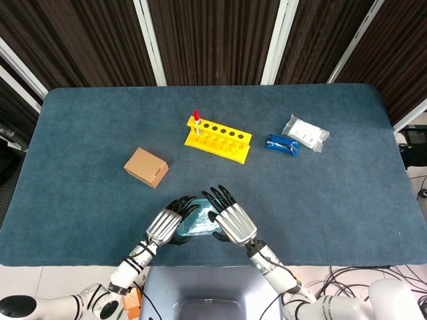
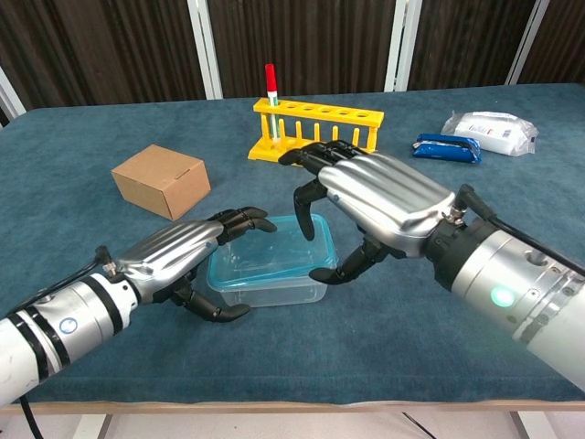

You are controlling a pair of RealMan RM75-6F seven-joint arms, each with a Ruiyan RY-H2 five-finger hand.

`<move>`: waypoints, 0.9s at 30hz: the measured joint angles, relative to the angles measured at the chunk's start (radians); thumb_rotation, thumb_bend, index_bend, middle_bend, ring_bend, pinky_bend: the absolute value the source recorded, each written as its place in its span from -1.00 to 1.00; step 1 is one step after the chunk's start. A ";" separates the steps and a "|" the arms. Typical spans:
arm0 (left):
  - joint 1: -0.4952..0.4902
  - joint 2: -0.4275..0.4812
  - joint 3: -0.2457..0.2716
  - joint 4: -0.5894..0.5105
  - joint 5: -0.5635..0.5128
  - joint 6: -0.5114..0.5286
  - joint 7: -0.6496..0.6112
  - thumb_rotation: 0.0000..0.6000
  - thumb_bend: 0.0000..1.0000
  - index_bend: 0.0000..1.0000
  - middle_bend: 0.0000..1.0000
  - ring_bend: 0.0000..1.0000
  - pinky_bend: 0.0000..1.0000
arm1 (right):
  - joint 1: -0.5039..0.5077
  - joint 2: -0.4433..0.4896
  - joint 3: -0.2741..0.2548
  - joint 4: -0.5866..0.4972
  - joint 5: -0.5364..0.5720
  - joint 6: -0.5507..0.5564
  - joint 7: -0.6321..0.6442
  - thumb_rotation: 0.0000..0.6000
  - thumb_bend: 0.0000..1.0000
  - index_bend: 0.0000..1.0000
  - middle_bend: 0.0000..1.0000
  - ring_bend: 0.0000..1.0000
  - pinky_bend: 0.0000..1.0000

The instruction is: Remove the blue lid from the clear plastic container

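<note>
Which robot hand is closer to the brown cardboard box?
The left hand. It sits just in front of the cardboard box, at the clear container's left side. The right hand is on the container's far side from the box.

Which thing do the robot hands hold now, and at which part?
The left robot hand grips the clear container at its left side; the right robot hand pinches the blue lid at its right edge.

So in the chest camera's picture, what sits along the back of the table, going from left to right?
Cardboard box → yellow rack with its one red-capped tube → blue packet → white packet.
</note>
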 measured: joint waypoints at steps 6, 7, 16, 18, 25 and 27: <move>0.001 0.006 0.006 -0.006 0.008 0.005 0.001 1.00 -0.34 0.11 -0.42 -0.70 -0.59 | 0.018 -0.017 0.009 0.032 -0.010 0.004 0.010 1.00 -0.71 0.11 -0.87 -1.00 -0.92; 0.001 0.008 0.008 -0.006 0.010 0.005 0.002 1.00 -0.34 0.11 -0.42 -0.70 -0.59 | 0.022 -0.021 0.011 0.038 -0.012 0.006 0.013 1.00 -0.71 0.11 -0.87 -1.00 -0.92; 0.004 0.022 0.008 -0.012 0.019 0.019 -0.010 1.00 -0.34 0.11 -0.40 -0.68 -0.58 | 0.053 -0.061 0.010 0.100 -0.062 0.035 0.021 1.00 -0.65 0.11 -0.84 -1.00 -0.86; 0.004 0.025 0.008 -0.013 0.020 0.019 -0.011 1.00 -0.34 0.11 -0.40 -0.68 -0.58 | 0.058 -0.070 0.006 0.114 -0.073 0.044 0.022 1.00 -0.64 0.11 -0.84 -1.00 -0.86; 0.006 0.033 0.012 -0.014 0.023 0.022 -0.015 1.00 -0.34 0.11 -0.40 -0.68 -0.57 | 0.070 -0.081 0.000 0.148 -0.100 0.065 0.019 1.00 -0.58 0.12 -0.81 -1.00 -0.81; 0.007 0.035 0.012 -0.015 0.025 0.024 -0.017 1.00 -0.34 0.11 -0.40 -0.68 -0.57 | 0.074 -0.084 -0.002 0.168 -0.111 0.075 0.025 1.00 -0.53 0.12 -0.80 -1.00 -0.79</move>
